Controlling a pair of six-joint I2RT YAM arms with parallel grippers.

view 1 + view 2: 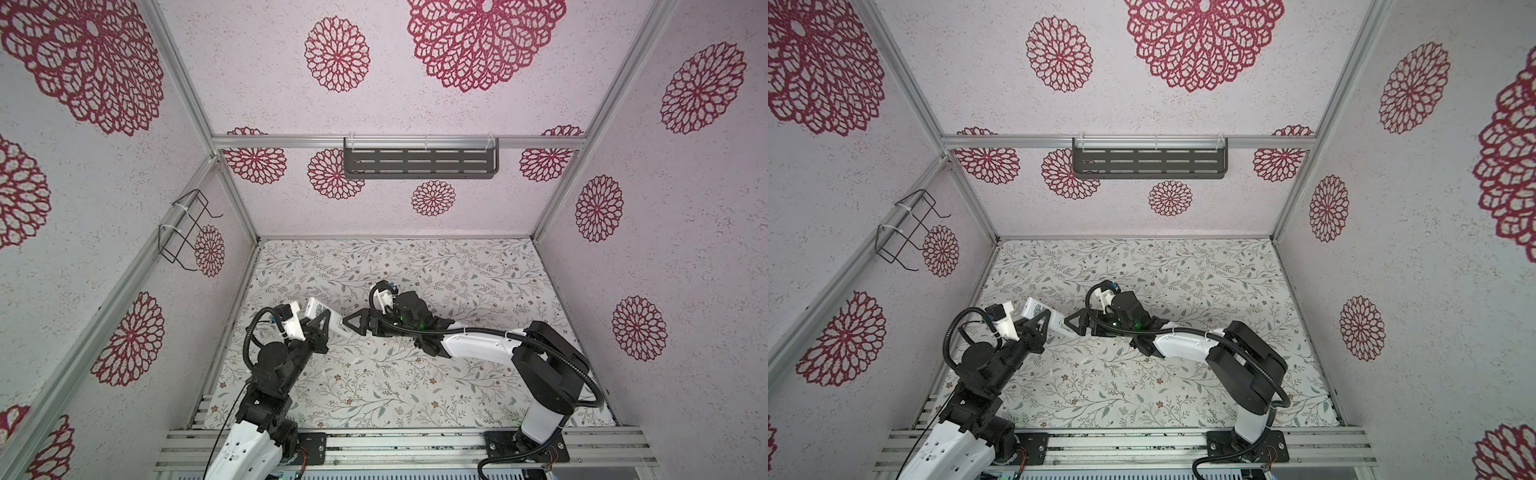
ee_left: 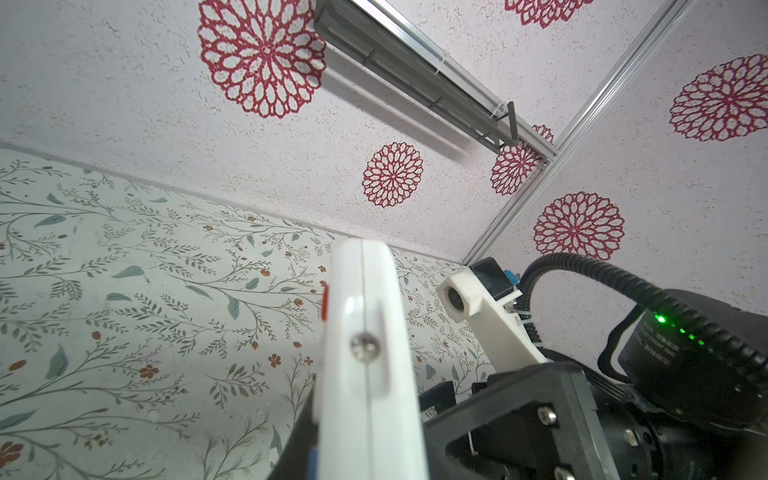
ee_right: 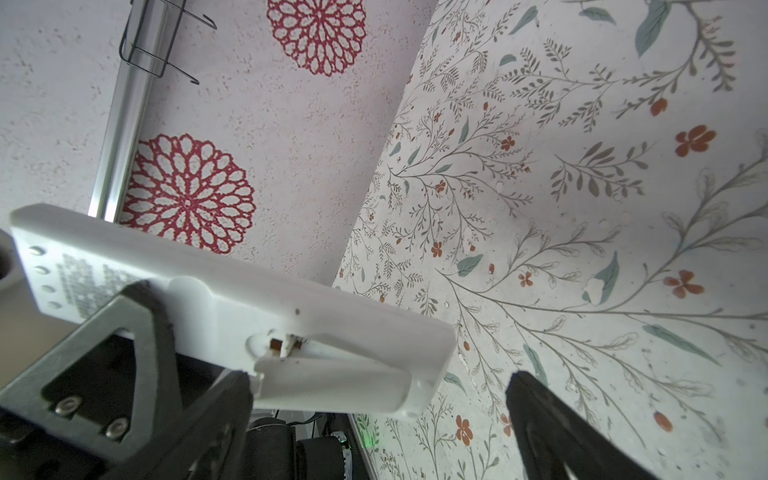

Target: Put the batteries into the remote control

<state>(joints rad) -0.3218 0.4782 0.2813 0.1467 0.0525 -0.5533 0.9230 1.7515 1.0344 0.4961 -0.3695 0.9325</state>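
Toward the left edge of the bench (image 1: 415,374), about midway back, the left fingers (image 3: 160,340) are clamped on the remote control (image 1: 318,309), which they hold back side up and off the floral surface. One dark, triangular finger crosses its plain white back just beside the printed label. The right fingers (image 3: 552,424) stand wide apart on either side of the remote's free end; one tip is close against the edge of the recessed bay, and whether it touches I cannot tell, while the other is well clear of it. Small metal contacts show inside the bay, with a rounded white piece lying along its rim. In both top views the two arms meet nose to nose over the remote, the right arm's ribbed black cable (image 1: 457,330) arching along its forearm. Farther out, a slotted dark shelf (image 1: 419,164) hangs on the back wall and a wire rack (image 1: 183,232) on the left wall.
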